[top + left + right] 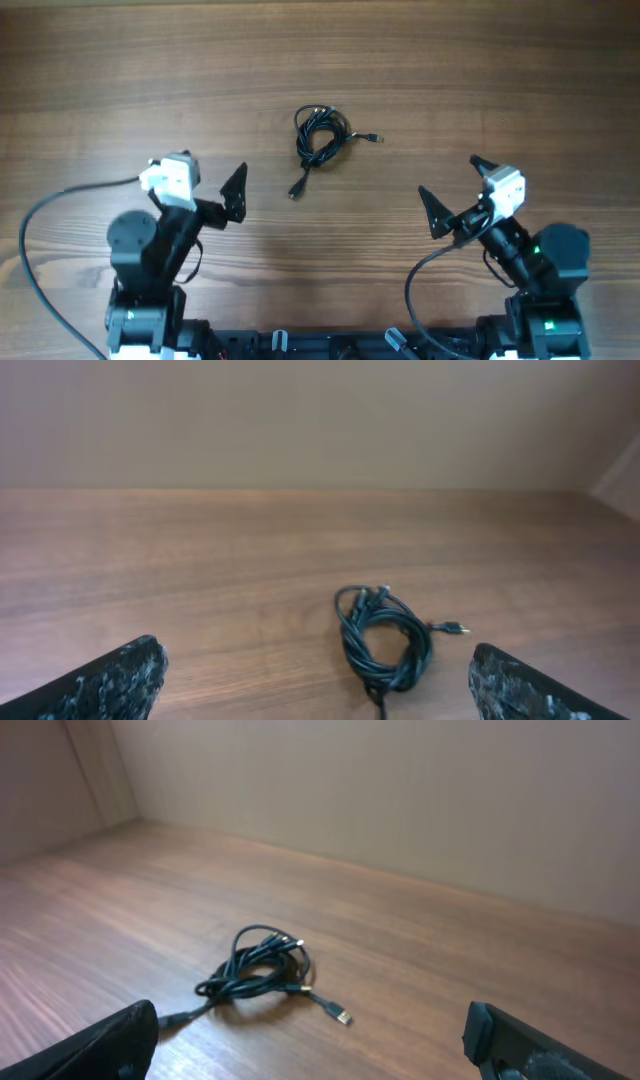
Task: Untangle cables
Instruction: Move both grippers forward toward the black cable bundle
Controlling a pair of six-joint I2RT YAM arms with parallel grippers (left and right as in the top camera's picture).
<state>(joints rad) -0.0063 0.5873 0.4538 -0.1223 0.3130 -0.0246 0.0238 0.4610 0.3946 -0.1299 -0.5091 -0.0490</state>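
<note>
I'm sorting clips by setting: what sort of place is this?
Likely a robot test bench: wooden table, plain wall, and tangled cables ahead of the left gripper and right gripper.

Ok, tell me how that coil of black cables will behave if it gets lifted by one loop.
The cables look thin and loosely coiled, so they would probably sag rather than hold shape. One plug end trails free of the coil, so it would likely dangle. The bundle seems light and may slide on the smooth table if pushed.
</note>
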